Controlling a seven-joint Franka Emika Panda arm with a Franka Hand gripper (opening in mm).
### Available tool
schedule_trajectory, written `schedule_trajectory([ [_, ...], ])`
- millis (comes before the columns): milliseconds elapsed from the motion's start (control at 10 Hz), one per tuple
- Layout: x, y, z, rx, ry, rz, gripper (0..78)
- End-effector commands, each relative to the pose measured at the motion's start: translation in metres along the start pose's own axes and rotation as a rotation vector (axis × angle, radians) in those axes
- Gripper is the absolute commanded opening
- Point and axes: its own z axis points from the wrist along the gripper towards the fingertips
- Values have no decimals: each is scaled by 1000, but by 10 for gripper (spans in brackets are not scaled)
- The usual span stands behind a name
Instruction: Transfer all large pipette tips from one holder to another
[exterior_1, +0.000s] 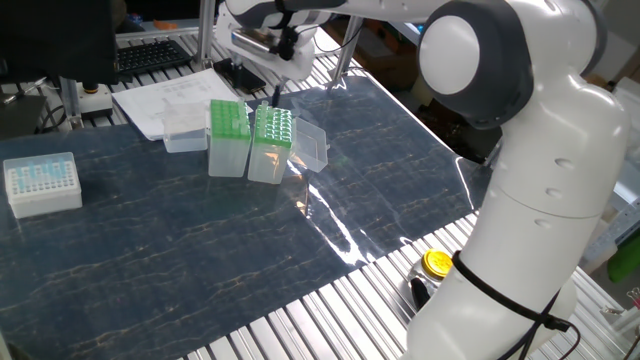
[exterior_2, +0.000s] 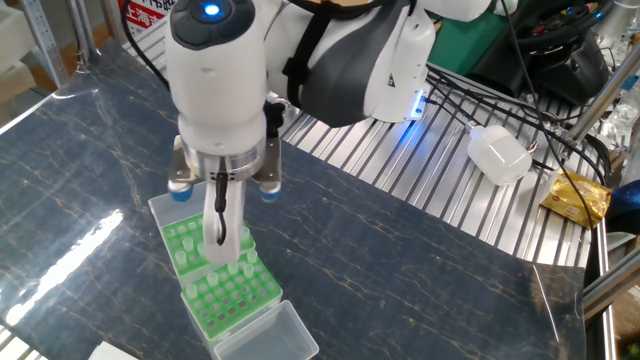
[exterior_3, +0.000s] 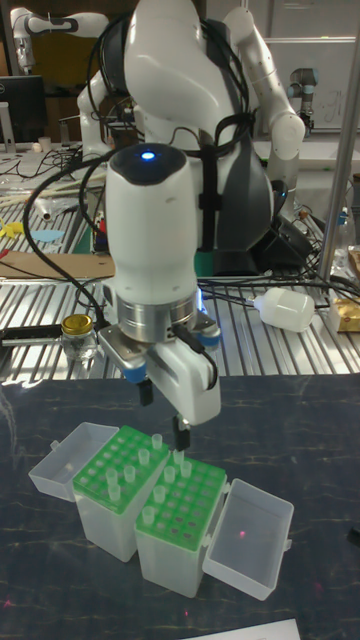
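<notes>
Pincer (exterior_3: 180, 432) open, empty, over green rack (exterior_3: 185, 500).

We log three fixed cameras: one far, behind the arm's base; another high, oblique across the worktop (exterior_2: 420, 270); the tall one frontal, close. All share the green racks (exterior_3: 150, 490).

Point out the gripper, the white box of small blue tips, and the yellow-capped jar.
gripper (exterior_3: 178, 432), tall fixed view, between its fingertips above the racks
white box (exterior_1: 42, 183), one fixed view, its top face
yellow-capped jar (exterior_1: 436, 264), one fixed view, its yellow cap
</notes>
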Motion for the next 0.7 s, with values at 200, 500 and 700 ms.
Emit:
schedule_trajectory([
  [200, 22, 10, -6, 2, 14, 154, 774],
  [500, 30, 18, 3, -11, 15, 279, 774],
  [700, 32, 22, 12, -26, 6, 349, 774],
])
